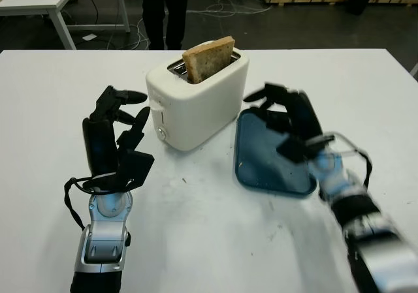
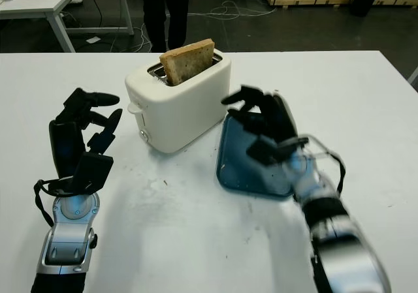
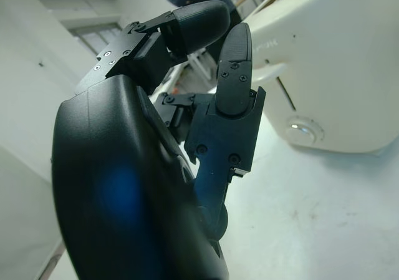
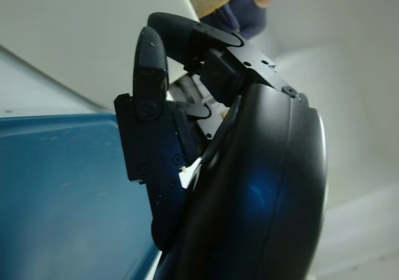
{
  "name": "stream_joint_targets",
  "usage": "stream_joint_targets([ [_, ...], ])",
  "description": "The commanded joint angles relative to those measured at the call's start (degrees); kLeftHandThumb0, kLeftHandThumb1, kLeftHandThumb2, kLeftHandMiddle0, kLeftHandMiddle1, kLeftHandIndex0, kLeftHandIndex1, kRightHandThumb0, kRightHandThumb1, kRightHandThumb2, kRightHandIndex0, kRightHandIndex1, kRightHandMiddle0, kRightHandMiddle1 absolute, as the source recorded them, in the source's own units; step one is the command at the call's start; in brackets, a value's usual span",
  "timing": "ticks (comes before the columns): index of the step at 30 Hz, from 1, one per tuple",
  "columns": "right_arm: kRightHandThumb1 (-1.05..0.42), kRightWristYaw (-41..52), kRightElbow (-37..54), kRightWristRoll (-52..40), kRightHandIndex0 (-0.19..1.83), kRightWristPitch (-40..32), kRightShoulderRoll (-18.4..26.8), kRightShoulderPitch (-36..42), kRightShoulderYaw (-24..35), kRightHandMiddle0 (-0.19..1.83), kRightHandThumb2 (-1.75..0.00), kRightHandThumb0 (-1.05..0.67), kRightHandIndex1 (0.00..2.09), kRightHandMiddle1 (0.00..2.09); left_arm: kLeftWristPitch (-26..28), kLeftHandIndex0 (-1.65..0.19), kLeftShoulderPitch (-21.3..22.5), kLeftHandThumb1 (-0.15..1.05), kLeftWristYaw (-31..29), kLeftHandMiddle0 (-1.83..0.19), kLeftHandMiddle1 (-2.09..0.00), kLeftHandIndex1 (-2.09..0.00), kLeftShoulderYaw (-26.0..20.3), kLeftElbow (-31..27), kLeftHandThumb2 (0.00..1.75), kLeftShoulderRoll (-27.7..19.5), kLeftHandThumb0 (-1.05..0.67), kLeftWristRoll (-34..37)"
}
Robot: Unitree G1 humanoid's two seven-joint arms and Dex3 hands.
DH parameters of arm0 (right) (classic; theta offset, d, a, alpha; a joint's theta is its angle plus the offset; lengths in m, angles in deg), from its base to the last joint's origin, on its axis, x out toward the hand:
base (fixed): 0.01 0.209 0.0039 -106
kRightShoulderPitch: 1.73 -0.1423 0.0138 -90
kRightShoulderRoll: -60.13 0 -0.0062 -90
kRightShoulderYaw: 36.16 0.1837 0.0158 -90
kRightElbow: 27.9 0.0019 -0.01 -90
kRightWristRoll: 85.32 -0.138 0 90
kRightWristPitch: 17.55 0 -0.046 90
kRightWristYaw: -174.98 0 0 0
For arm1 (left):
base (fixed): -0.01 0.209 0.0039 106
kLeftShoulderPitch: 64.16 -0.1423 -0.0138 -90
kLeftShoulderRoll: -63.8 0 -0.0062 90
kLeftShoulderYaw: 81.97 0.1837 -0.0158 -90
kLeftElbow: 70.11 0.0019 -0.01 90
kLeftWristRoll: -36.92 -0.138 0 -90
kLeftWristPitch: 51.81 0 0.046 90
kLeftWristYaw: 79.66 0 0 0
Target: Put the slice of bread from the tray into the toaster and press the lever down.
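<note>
Left eye view: the slice of bread [image 1: 209,58] stands upright in the slot of the white toaster [image 1: 196,104], its upper half sticking out. The toaster's lever [image 1: 157,109] is up, just beside the fingertips [image 1: 134,97] of the left hand [image 1: 117,133], which grips nothing and is apart from the toaster. The right hand [image 1: 287,120] hangs above the far part of the blue tray [image 1: 258,166], holding nothing, beside the toaster's other end. Beyond the white table [image 1: 196,241], a person's legs [image 1: 163,12] stand.

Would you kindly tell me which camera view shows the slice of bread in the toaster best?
The left eye view: the slice of bread stands whole in the toaster slot. The right eye view matches; the right wrist view catches a corner.
</note>
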Motion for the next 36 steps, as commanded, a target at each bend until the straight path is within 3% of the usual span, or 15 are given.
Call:
stream_joint_targets([
  [1,-0.92,-1.28,5.6,-0.83,0.71,-1.17,-2.87,4.63,0.93,0.65,-0.4,-0.42,1.59,1.04,-0.51,-0.65,0.83,0.92,-0.55,-0.56,-1.7,-1.02,-0.07,1.11,0.15,-0.73,-0.39,0.28],
  [6,-0.92,-1.4,15.26,-1.85,0.69,-2.14,-7.83,13.77,1.69,0.6,-0.42,-0.41,1.69,1.19,-0.89,-0.66,1.29,0.92,-0.37,-0.57,-1.69,-1.01,0.24,2.48,0.15,-1.11,-0.4,-0.49],
  [11,-0.92,-1.81,18.93,-1.81,0.71,-1.16,-10.61,17.1,2.94,0.62,-0.45,-0.44,1.74,1.24,-0.94,-0.66,1.92,0.92,0.26,-0.59,-1.68,-1.01,0.62,3.62,0.15,-2.06,-0.39,-2.34],
  [16,-0.92,-2.71,19.74,-0.86,0.71,-0.7,-11.48,18.2,4.11,0.63,-0.49,-0.42,1.75,1.32,0.07,-0.66,3.51,0.92,0.37,-0.58,-1.67,-0.99,1.12,4.82,0.15,-6.11,-0.37,-7.86],
  [22,-0.92,-2.6,16.8,-1.14,0.76,-0.41,-11.5,17.1,4.68,0.64,-0.48,-0.42,1.75,1.37,0.33,-0.73,7.29,0.92,-3.49,-0.61,-1.57,-0.87,1.14,7.5,0.11,-13.15,-0.26,-10.26],
  [24,-0.92,-2.78,15.0,-1.13,0.76,-0.33,-11.47,16.32,4.85,0.64,-0.48,-0.44,1.75,1.38,0.65,-0.78,8.66,0.92,-4.69,-0.65,-1.51,-0.77,1.33,8.72,0.1,-15.37,-0.23,-11.23],
  [30,-0.92,-3.94,10.79,0.21,0.73,1.49,-11.06,14.5,5.21,0.67,-0.48,-0.45,1.74,1.28,0.34,-1.04,12.87,0.92,-8.24,-0.85,-1.05,-0.33,1.95,12.82,0.1,-20.6,-0.2,-12.02],
  [36,-0.92,-4.22,9.73,0.04,0.73,2.48,-11.23,14.1,5.53,0.68,-0.46,-0.46,1.75,1.28,-2.18,-1.15,16.94,0.92,-12.69,-0.97,-0.94,-0.24,4.46,16.4,0.09,-25.43,-0.18,-12.73],
])
